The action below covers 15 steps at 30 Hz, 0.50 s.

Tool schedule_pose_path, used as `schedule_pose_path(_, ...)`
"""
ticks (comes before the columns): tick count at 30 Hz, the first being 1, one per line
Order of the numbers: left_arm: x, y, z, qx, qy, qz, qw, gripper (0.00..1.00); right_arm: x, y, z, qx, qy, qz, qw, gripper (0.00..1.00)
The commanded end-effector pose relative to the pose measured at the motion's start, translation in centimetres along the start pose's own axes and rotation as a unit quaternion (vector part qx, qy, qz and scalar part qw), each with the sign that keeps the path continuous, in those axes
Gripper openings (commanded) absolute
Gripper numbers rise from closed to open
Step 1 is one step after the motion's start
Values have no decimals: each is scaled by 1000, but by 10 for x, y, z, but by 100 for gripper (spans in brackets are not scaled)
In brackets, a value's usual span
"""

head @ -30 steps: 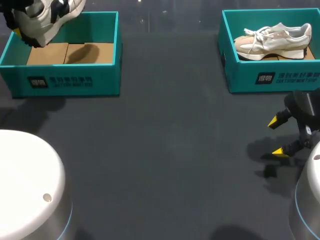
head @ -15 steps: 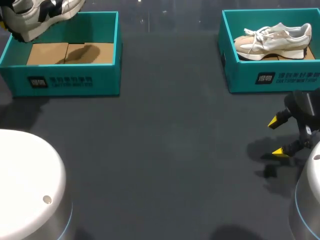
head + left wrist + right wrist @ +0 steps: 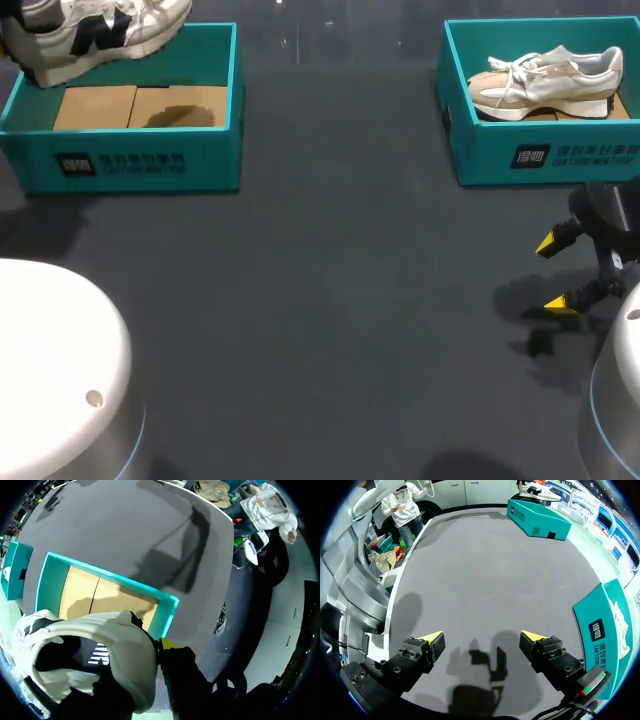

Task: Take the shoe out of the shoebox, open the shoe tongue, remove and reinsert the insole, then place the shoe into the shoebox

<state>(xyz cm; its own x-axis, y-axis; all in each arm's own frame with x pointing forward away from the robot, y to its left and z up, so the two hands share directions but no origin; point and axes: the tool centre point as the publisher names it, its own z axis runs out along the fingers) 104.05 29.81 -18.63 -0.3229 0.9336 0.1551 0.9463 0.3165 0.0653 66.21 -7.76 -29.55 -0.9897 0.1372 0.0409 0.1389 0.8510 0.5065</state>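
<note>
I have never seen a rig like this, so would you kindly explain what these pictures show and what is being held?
This is a two-armed robot at a dark table. One picture looks down from above and behind; the two round ones come from cameras on its wrists. The left tool holds a white shoe lifted above the far corner of an open teal shoebox. The right tool hangs open and empty over the table, near a second shoebox with another shoe lying inside.

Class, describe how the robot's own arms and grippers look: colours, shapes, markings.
The right gripper has blocky black fingers with yellow wedge tips and a small red-and-green mark. The left gripper shows one black, yellow-tipped finger. White, rounded arm housings carry a thin blue ring.
</note>
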Motion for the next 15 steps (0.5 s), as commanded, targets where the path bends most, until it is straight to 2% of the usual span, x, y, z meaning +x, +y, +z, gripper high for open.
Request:
schedule_pose_path(1,5,19,7,2,19,81,996,0,2,0,0,1,-1,0,1000,100)
schedule_pose_path(10,2,20,9,-2,26,84,996,0,2,0,0,1,-1,0,1000,100)
schedule_pose_path(13,1,25,13,2,23,124,992,0,2,0,0,1,-1,0,1000,100)
schedule_pose_path(15,2,28,18,-10,36,150,988,0,2,0,0,1,-1,0,1000,100)
